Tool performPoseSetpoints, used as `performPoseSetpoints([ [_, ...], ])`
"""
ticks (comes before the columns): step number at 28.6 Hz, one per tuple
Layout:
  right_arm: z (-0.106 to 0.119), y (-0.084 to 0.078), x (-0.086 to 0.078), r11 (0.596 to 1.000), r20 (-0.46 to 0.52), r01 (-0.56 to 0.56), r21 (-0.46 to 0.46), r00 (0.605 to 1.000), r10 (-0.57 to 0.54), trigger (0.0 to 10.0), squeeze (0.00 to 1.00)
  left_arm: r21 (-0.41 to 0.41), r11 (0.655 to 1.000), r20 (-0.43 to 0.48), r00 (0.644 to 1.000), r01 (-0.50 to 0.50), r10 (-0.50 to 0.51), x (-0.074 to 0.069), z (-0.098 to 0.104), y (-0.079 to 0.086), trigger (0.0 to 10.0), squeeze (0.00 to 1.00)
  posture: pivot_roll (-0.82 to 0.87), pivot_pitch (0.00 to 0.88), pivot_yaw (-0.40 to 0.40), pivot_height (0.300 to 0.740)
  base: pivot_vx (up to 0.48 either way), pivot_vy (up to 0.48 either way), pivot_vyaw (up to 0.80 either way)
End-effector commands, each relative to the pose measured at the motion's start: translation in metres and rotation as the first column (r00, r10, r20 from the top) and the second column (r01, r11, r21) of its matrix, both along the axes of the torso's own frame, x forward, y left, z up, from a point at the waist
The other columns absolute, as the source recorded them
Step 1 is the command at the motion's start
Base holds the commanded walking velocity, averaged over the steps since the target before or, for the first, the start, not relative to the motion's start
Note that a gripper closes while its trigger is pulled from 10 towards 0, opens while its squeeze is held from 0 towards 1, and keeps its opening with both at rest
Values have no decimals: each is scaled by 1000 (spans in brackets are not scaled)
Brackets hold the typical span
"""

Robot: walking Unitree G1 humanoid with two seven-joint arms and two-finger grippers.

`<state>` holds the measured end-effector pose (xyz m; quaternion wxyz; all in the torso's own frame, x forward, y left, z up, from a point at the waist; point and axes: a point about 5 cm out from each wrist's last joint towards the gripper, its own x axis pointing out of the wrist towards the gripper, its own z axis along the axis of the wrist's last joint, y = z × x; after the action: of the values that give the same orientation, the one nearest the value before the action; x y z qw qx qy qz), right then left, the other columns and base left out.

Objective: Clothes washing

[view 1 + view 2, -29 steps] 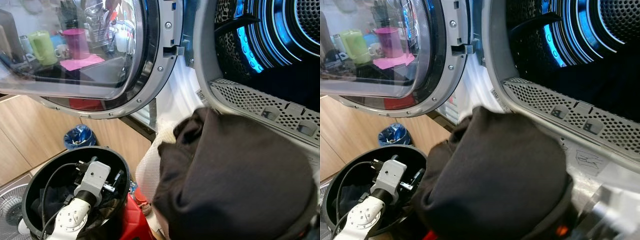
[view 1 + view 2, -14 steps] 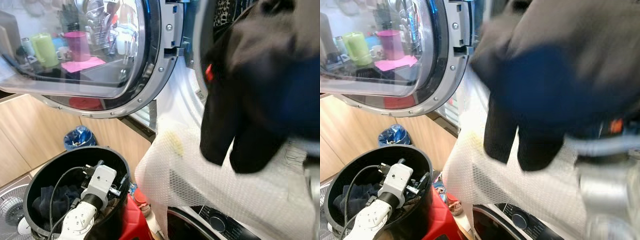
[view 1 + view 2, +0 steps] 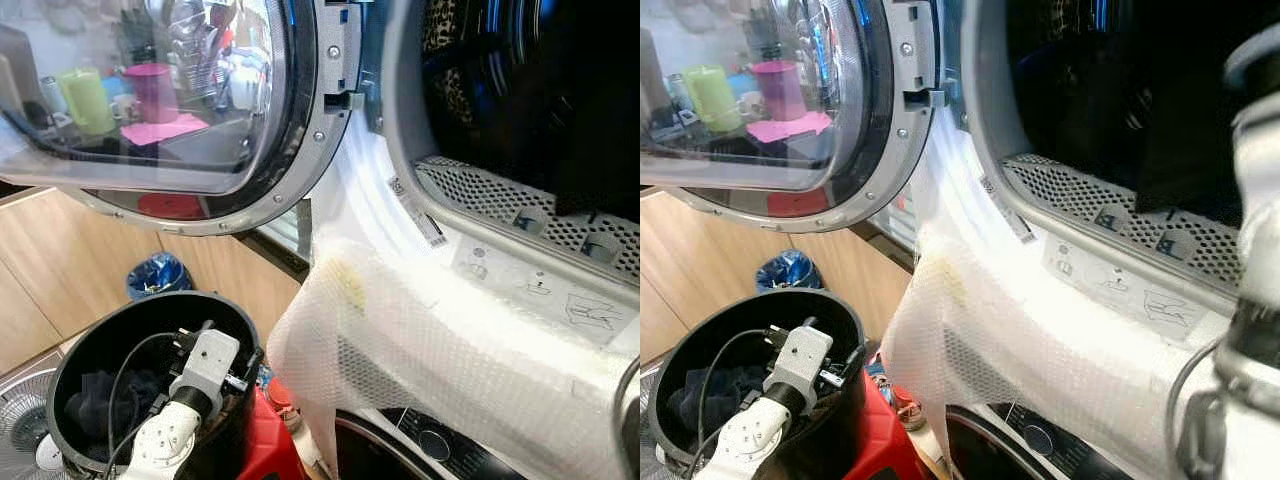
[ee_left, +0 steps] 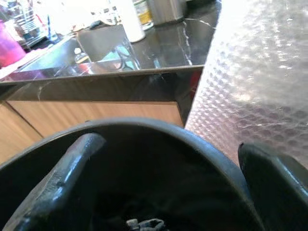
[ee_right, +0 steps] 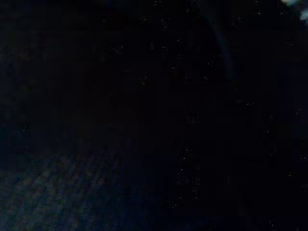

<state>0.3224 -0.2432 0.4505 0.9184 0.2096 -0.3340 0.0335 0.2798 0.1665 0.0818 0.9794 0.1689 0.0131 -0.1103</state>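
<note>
From the head views, we see our left gripper (image 3: 235, 365) in the mouth of the round black plastic laundry basket (image 3: 70, 355), above dark clothes (image 3: 95, 395).

Left wrist view: fingers (image 4: 57, 180) spread, empty.

Right wrist view: too dark; grip unknown. Clothes could snag on the drum's perforated grey lip (image 3: 520, 210).

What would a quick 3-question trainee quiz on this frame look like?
1. True or false: the washing machine door is open.
2. Where is the left end effector? A) inside the black bucket B) in the drum C) on the countertop
3. Fill in: the sheet draped over the machine's front below the drum opening is ____ wrap.

Key: 1 true; 2 A; 3 bubble.
</note>
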Motion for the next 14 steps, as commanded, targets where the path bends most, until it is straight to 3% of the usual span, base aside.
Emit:
performPoseSetpoints([
  [1,8,-2,15,996,-101,72,-50,992,-77,0,0,32,999,-9,1000,23,-23,1,-2,-4,10000,0,37,9,5,740,0,0,0],
  [4,7,-4,26,991,-179,122,-56,975,-131,0,0,31,999,-9,1000,29,-29,1,-2,-5,10000,0,37,9,5,740,0,0,0],
  [8,20,-20,43,970,-264,238,49,940,-217,0,0,36,999,-15,999,39,-38,1,-2,-7,10000,0,29,11,14,740,0,0,0],
  [10,20,-25,44,960,-295,277,50,922,-251,0,0,36,998,-17,999,41,-41,1,-3,-7,10000,0,26,14,15,740,0,0,0],
  [12,12,-37,47,920,-375,390,-20,851,-369,4863,0,35,998,-30,998,55,-54,0,-5,-10,10000,0,30,14,10,740,0,0,0],
  [13,11,-39,47,910,-385,412,-44,834,-395,4863,0,36,998,-32,998,58,-57,0,-5,-10,10000,0,30,14,10,740,0,0,0],
  [14,6,-42,48,900,-410,430,-75,809,-421,10000,0,38,997,-38,997,67,-65,0,-6,-12,10000,0,33,14,9,740,0,0,0],
])
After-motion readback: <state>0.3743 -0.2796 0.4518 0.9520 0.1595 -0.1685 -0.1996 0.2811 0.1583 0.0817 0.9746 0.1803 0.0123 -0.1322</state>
